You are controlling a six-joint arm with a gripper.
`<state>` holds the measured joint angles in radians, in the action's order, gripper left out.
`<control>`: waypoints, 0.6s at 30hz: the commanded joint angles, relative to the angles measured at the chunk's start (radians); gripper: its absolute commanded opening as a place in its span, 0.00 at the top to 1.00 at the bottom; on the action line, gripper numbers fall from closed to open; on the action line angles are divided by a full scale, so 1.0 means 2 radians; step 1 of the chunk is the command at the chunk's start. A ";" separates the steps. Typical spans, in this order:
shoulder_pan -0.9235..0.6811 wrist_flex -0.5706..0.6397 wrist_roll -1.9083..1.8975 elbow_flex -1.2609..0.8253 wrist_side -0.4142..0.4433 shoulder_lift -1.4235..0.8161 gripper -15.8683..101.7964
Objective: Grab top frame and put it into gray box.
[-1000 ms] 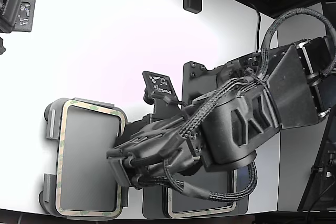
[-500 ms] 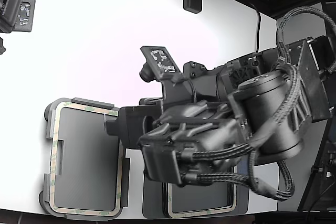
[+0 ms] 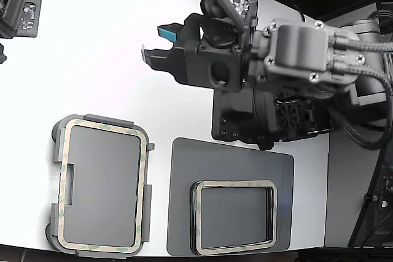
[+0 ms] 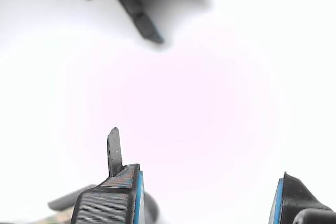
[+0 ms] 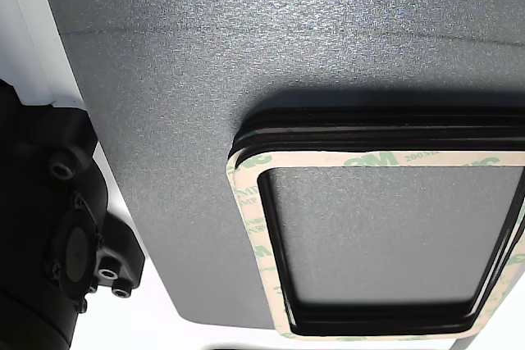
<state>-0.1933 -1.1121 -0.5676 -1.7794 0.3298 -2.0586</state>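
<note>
White counter (image 3: 110, 53) carries everything. Above it the gripper (image 3: 158, 42) hangs released and empty, its blue-lined fingers (image 4: 137, 195) spread apart. At seven o'clock from it in the exterior view, the top frame (image 3: 103, 187) lies seated in the gray box (image 3: 58, 151). At four o'clock from the gripper, a dark-edged pile of frames (image 3: 234, 218) rests on a darker mat (image 3: 184, 170).

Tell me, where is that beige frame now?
The top frame lies in the gray box at the exterior view's lower left, beside the dark mat.
</note>
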 commanded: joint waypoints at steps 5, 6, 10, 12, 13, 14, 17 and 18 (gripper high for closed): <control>0.076 0.067 0.202 -0.186 -0.072 -0.178 0.02; 0.084 0.069 0.207 -0.209 -0.081 -0.199 0.02; 0.100 0.078 0.221 -0.300 -0.096 -0.288 0.02; 0.100 0.084 0.216 -0.344 -0.094 -0.333 0.02; 0.100 0.077 0.216 -0.355 -0.094 -0.346 0.02; 0.100 0.074 0.218 -0.370 -0.094 -0.364 0.02; 0.100 0.077 0.222 -0.425 -0.104 -0.430 0.02; 0.100 0.075 0.220 -0.425 -0.100 -0.431 0.02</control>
<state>-0.0092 -0.9664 -0.1243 -2.5909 0.1243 -2.8210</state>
